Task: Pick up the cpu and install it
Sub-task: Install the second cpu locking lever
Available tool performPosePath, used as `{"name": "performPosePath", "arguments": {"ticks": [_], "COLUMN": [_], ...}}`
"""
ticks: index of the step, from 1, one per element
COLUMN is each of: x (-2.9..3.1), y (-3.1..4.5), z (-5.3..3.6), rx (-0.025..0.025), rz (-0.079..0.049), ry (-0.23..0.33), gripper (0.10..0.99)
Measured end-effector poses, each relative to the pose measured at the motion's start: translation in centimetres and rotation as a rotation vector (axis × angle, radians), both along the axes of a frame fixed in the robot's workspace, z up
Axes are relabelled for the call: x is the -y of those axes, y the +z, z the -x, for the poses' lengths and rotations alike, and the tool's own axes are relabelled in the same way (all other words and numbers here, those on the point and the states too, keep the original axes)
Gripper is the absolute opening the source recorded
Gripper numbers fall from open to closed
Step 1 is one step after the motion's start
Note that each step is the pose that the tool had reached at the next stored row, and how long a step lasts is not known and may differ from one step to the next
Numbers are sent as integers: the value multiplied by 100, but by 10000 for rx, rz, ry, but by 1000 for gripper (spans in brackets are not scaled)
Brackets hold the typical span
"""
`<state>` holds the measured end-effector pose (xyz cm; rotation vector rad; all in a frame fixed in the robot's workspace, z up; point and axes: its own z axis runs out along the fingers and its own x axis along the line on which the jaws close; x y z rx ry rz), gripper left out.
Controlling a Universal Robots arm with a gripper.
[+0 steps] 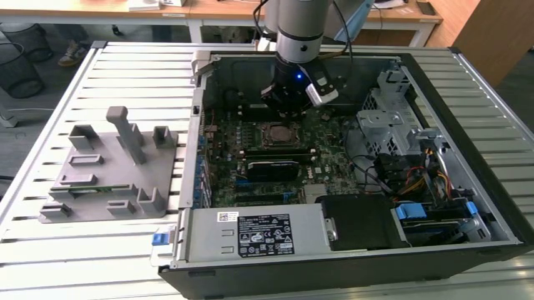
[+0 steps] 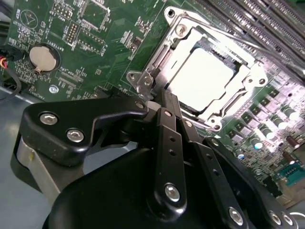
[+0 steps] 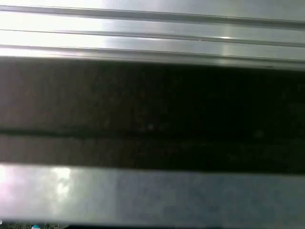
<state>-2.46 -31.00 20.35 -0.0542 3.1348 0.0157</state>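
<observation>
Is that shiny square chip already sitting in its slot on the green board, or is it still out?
In. In the second wrist view the cpu lies flat inside the metal socket frame on the motherboard, with the tool just beside the frame.

- Directly beyond the gripper (image 2: 164, 102), the cpu (image 2: 200, 78) lies in its socket frame (image 2: 221, 71), its bright top uncovered.
- Beside the gripper, toward the exterior view's right, a metal drive cage (image 1: 392, 119) stands tall, with tangled cables (image 1: 409, 178) near it.
- Behind the gripper rises the case wall (image 1: 242, 62).
- Past the socket, the memory sticks (image 1: 271, 153) and a black module (image 1: 271, 169) crowd the motherboard (image 1: 250, 134).
</observation>
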Motion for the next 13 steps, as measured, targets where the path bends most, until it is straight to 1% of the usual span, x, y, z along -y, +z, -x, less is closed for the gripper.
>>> {"name": "performPosePath", "arguments": {"ticks": [8, 13], "x": [87, 96], "y": [-1, 12], "z": [0, 0], "rx": [0, 0], "rz": [0, 1], "ry": [1, 0], "gripper": [106, 106]}}
